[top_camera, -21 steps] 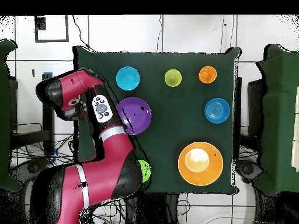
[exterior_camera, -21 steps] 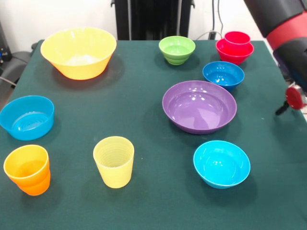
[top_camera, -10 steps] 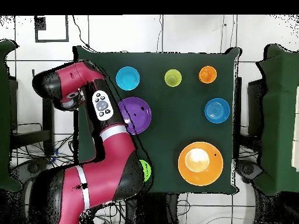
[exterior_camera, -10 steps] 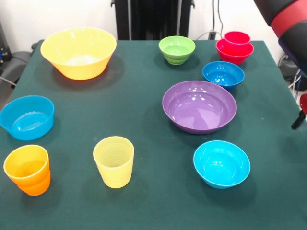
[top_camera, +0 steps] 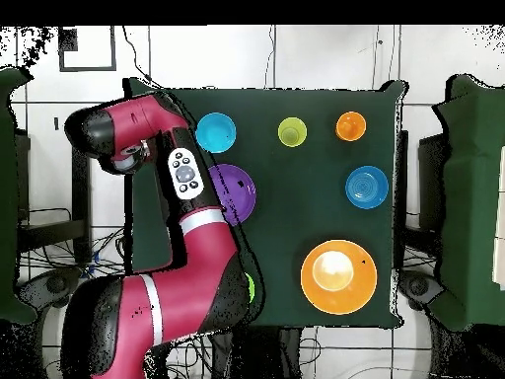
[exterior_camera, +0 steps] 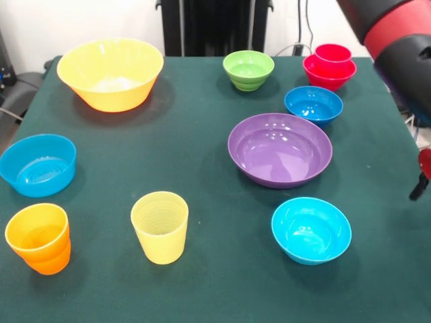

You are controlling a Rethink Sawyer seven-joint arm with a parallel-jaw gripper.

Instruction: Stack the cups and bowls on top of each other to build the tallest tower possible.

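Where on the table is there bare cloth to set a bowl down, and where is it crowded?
The widest free patch is mid-table, bordered by the yellow-orange bowl, lime green bowl, purple bowl and yellow cup. The front edge between that cup and the cyan bowl is also bare. It is crowded around the dark blue bowl and the tower.

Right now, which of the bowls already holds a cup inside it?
The small red bowl at the far right corner: a red cup sits nested in it. Every other bowl is empty, and the other cups stand alone.
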